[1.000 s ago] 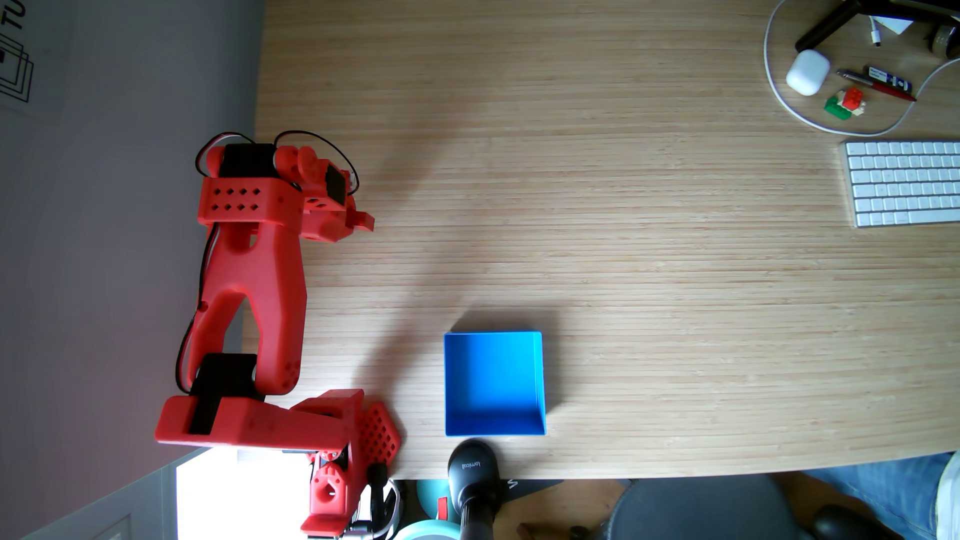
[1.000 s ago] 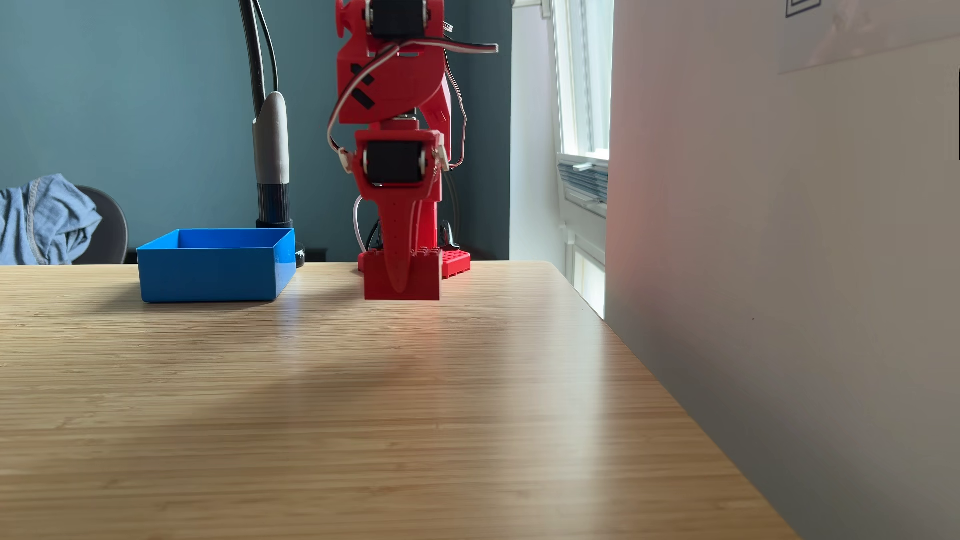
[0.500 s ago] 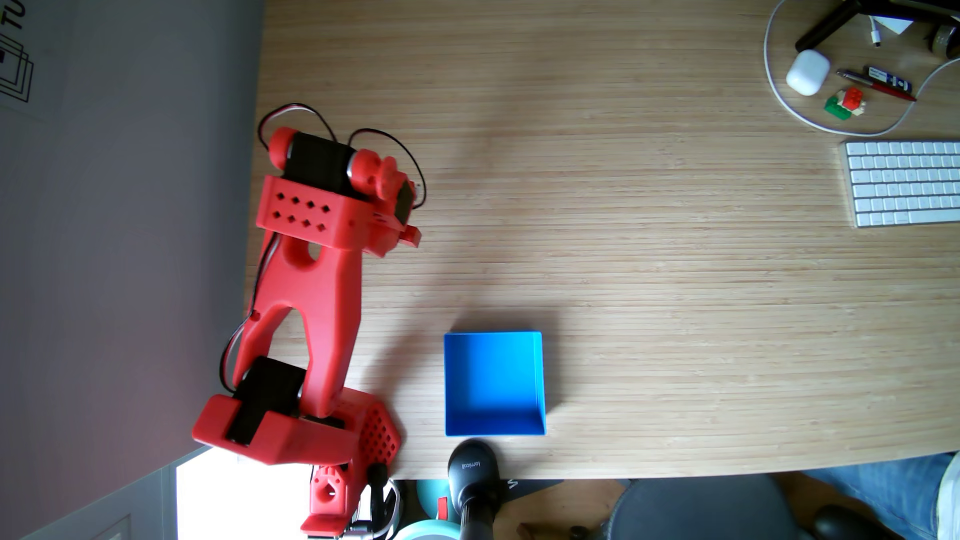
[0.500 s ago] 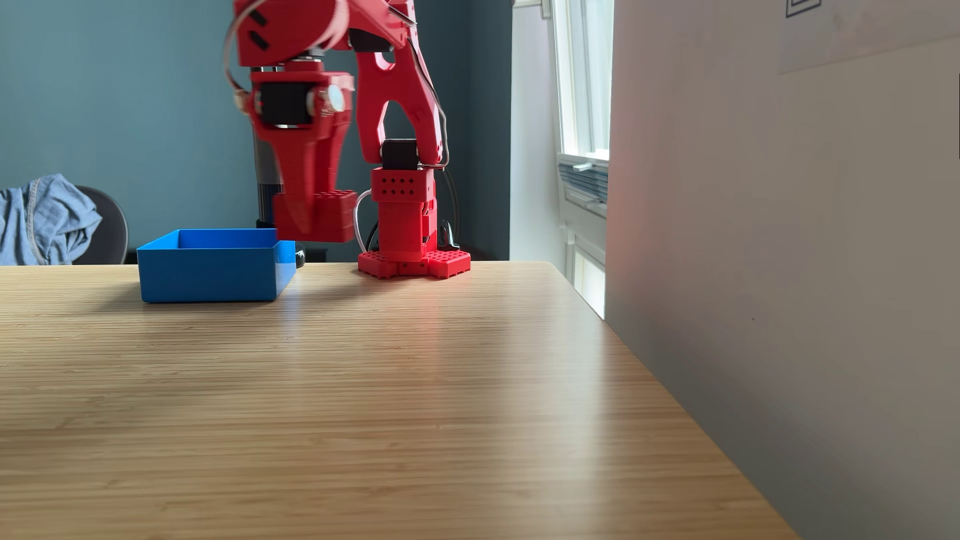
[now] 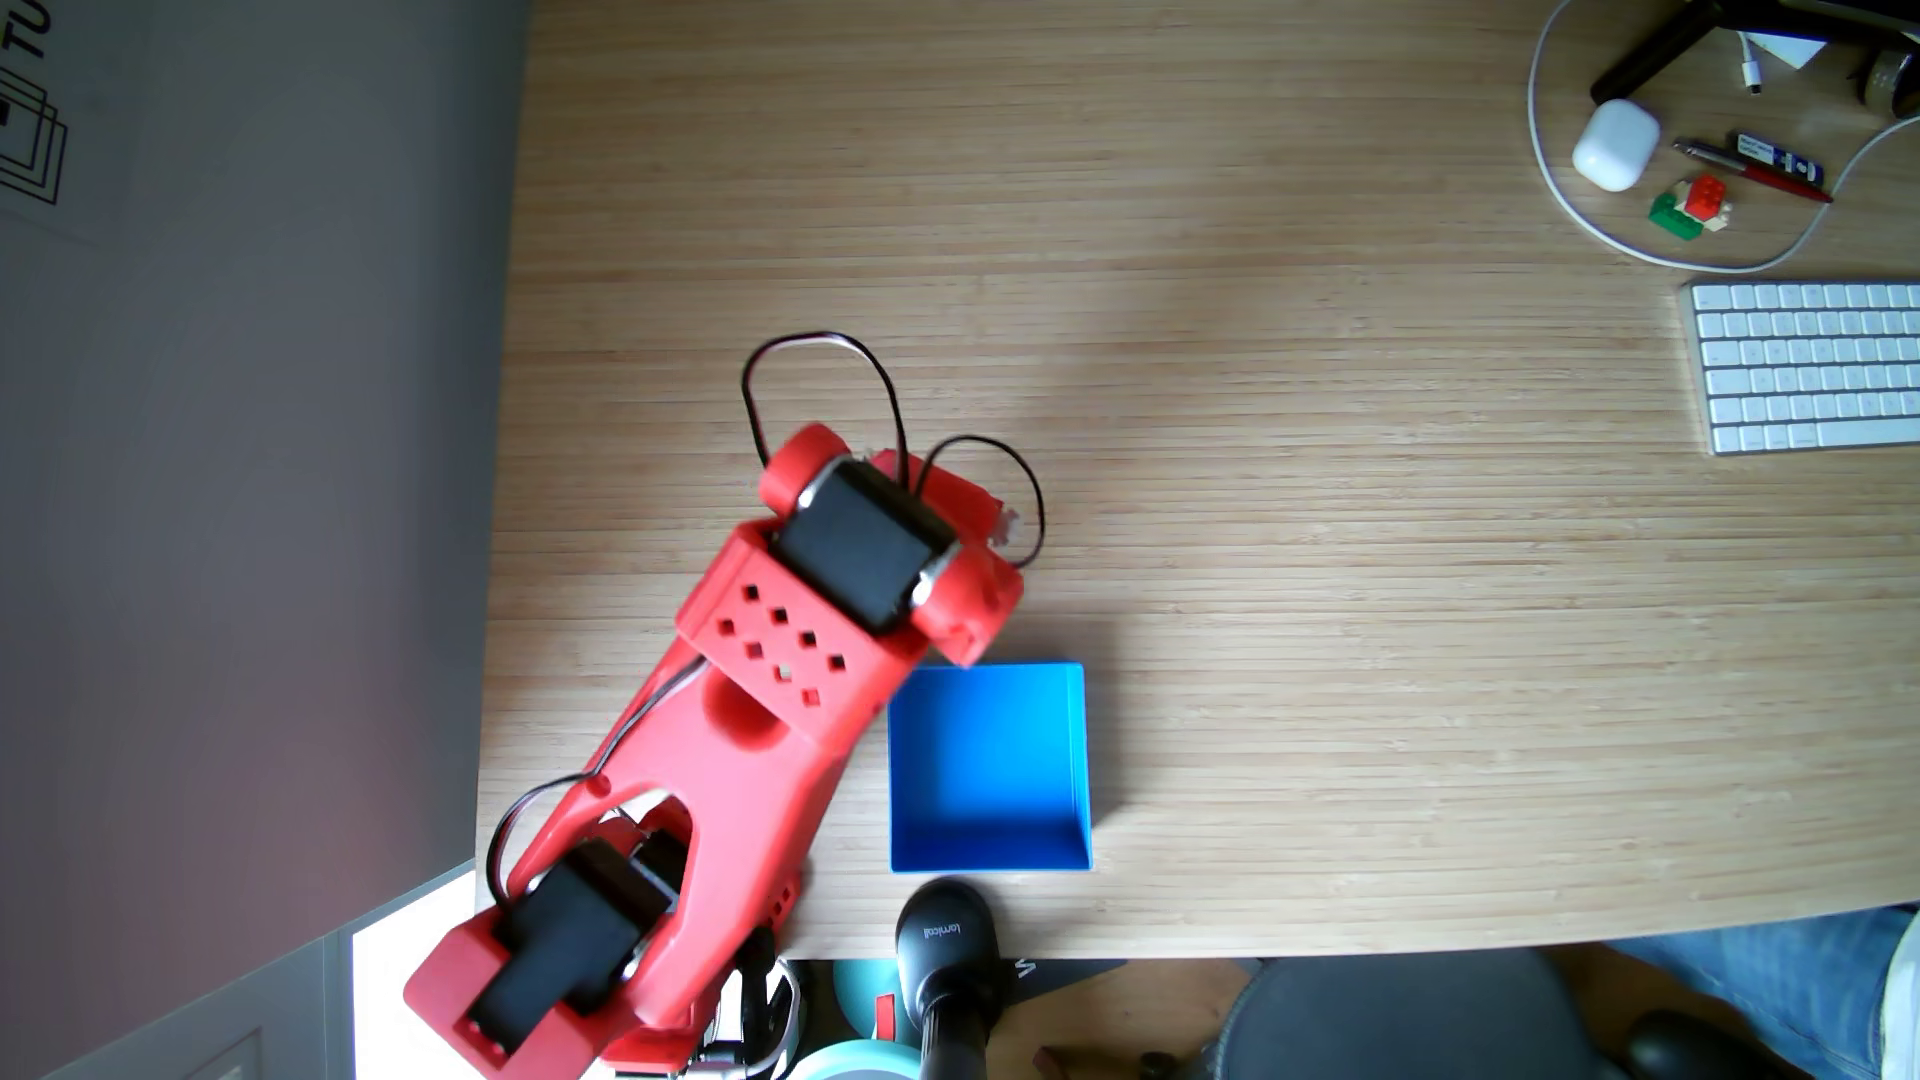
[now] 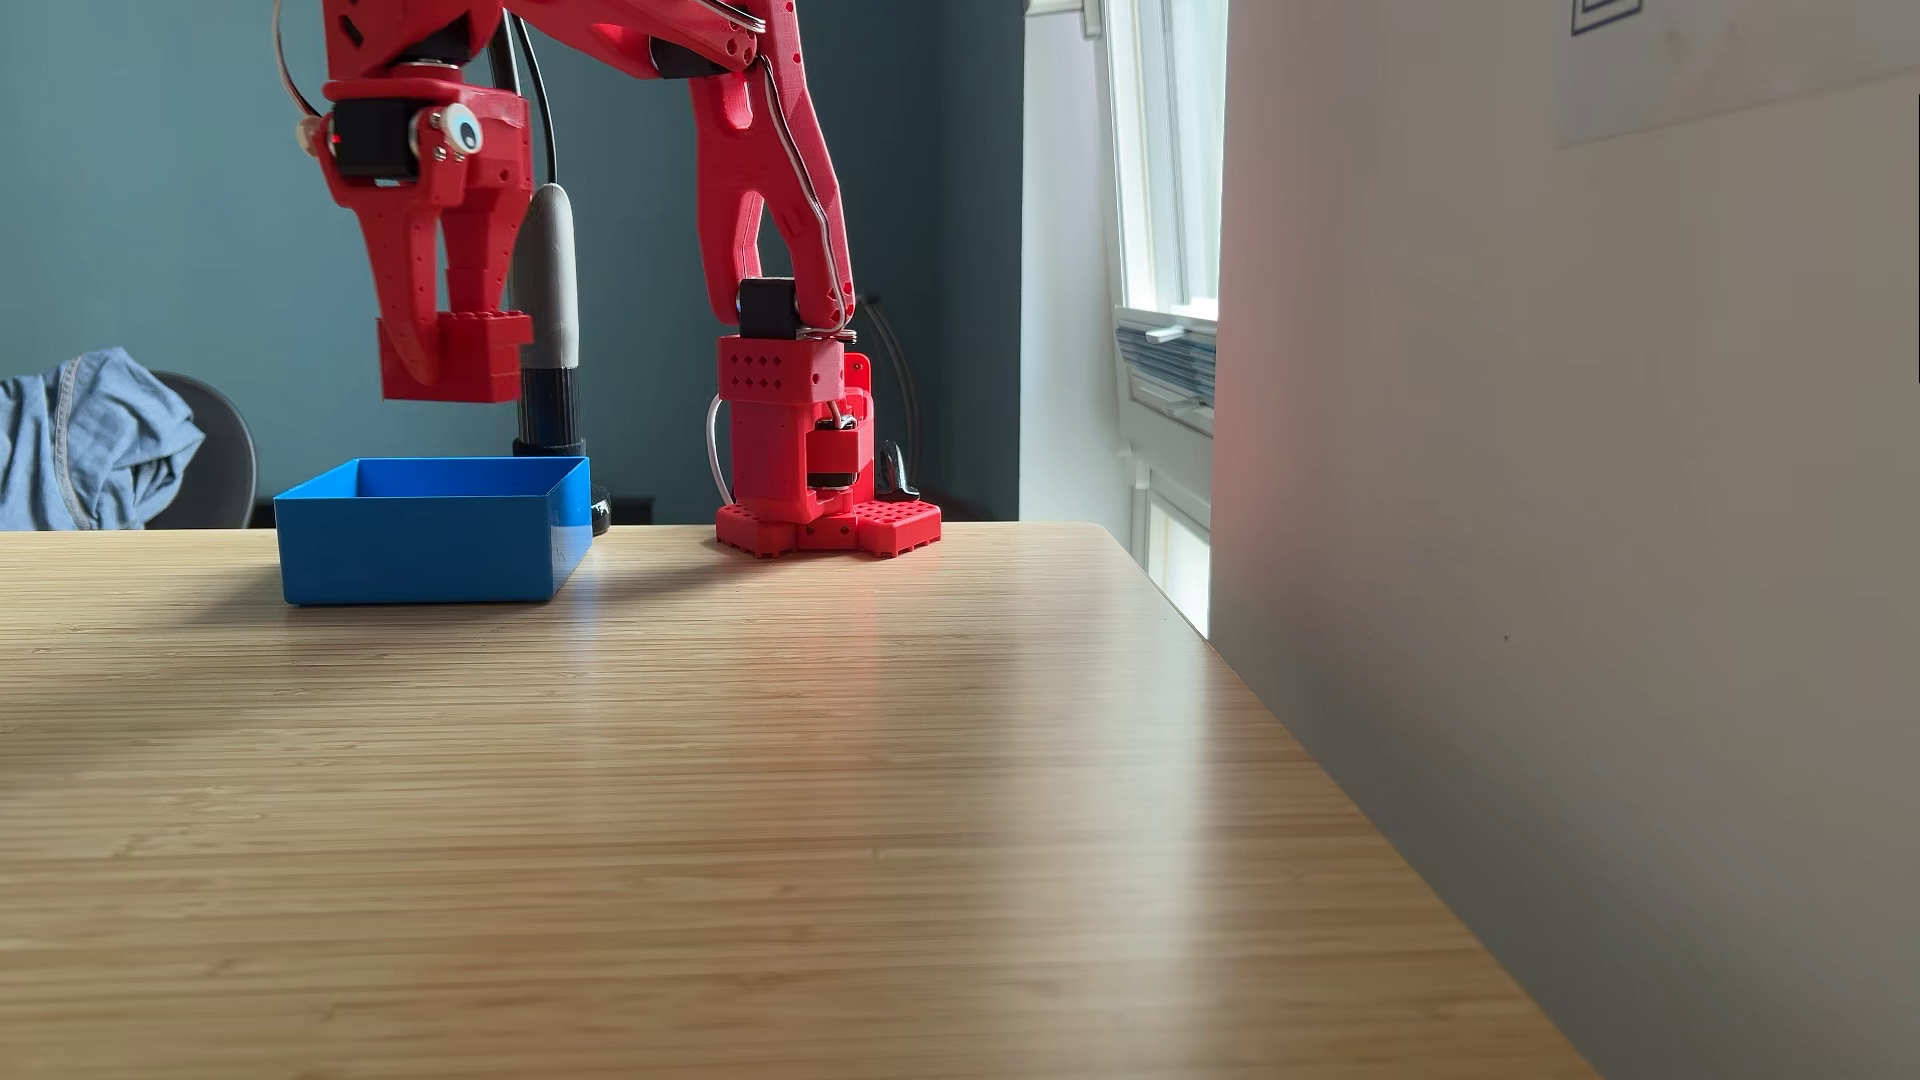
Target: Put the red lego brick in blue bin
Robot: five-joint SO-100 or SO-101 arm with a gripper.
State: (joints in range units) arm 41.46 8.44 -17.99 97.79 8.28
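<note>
We see the end effector (image 6: 442,358) pointing down with its fingers clamped on the brick (image 6: 478,358), in a fixed view from counter level. The brick hangs in the air, clear of the counter (image 6: 727,789), above the bin (image 6: 426,556) and not touching it. Studs face up; part of the brick sticks out to the right of the fingers in that view.

In a fixed view from above, the arm (image 5: 727,748) reaches diagonally from its base at the counter's lower left edge, wrist sitting over the bin's (image 5: 1076,768) upper left corner. The brick itself is hidden under the wrist there, so we can't tell from above whether it is inside the bin's outline. Bin floor is bare blue.

Behind the bin, a black-and-grey stand (image 6: 545,312) rises from the counter's edge. Far right of the counter from above: keyboard (image 5: 1808,363), white case (image 5: 1614,143), pen (image 5: 1756,171), small brick stack (image 5: 1691,206), white cable (image 5: 1558,197). All well apart from the bin.
</note>
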